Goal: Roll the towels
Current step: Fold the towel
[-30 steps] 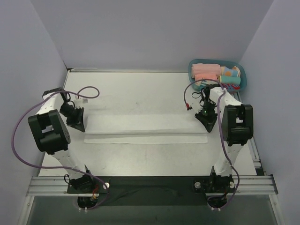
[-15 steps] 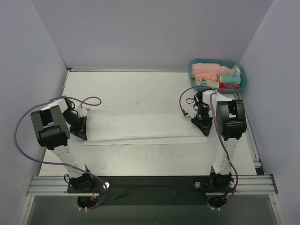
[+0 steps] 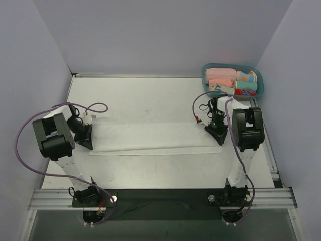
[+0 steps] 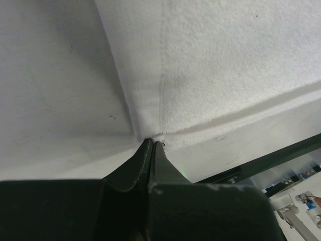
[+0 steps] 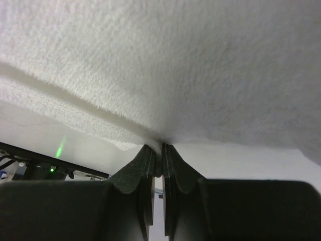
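Since the table (image 3: 150, 95) offers a wide flat surface, the white towel (image 3: 155, 138) lies spread on its middle as a long folded band, running from left to right between the two arms. In the far right corner stands a teal basket (image 3: 203, 75) with coloured rolls inside, probably the place for finished ones. The left gripper (image 3: 90, 146) is low at the near left corner of the band and its fingers are pressed together on the cloth edge. The right gripper (image 3: 220, 142) pinches the near right corner in the same way. I think both ends are held so that the band keeps straight and tight, which a neat roll needs.
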### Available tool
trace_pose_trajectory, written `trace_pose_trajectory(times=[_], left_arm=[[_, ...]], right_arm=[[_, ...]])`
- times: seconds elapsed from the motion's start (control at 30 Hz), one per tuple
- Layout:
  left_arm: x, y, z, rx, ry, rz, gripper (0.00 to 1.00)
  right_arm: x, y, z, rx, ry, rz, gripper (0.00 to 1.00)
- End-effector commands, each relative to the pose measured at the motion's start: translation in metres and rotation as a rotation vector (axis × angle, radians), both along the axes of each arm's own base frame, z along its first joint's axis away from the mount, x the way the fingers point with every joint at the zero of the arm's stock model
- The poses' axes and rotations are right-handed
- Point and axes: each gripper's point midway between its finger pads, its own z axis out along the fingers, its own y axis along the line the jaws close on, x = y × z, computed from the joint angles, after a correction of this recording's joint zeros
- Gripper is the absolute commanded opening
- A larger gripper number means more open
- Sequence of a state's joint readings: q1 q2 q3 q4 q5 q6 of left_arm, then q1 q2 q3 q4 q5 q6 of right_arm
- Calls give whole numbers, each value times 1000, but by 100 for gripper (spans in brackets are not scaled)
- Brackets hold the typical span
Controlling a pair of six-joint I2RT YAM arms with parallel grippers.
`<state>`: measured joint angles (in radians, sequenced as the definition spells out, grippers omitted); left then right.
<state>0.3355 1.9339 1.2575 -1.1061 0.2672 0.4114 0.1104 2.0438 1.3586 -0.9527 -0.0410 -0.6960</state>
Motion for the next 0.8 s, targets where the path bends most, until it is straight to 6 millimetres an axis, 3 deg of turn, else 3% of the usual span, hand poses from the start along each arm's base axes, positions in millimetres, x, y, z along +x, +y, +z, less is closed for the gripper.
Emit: trace_pose_trajectory(times=[0.0,0.13,0.33,0.47,0.57,0.6,0.77], left_arm=[[22,9,27,27,-158,-62,0],[12,6,39,30,-190,-96,0],[5,2,15,9,-157,-91,1],[4,4,8,12,-156,-108,17],[3,4,15,0,-178,-127,32],[4,3,20,2,-202,-149,36],[3,-6,51,-56,-289,-210,48]], right_arm=[[-6,-4,36,1,-62,2,0],[-16,-4,42,10,-71,13,0],[-12,2,19,7,-52,-2,6],[-13,2,15,8,-43,13,15],[-23,0,20,26,-45,42,29],[-31,-1,20,30,-33,52,38],[-54,6,57,156,-62,105,46]])
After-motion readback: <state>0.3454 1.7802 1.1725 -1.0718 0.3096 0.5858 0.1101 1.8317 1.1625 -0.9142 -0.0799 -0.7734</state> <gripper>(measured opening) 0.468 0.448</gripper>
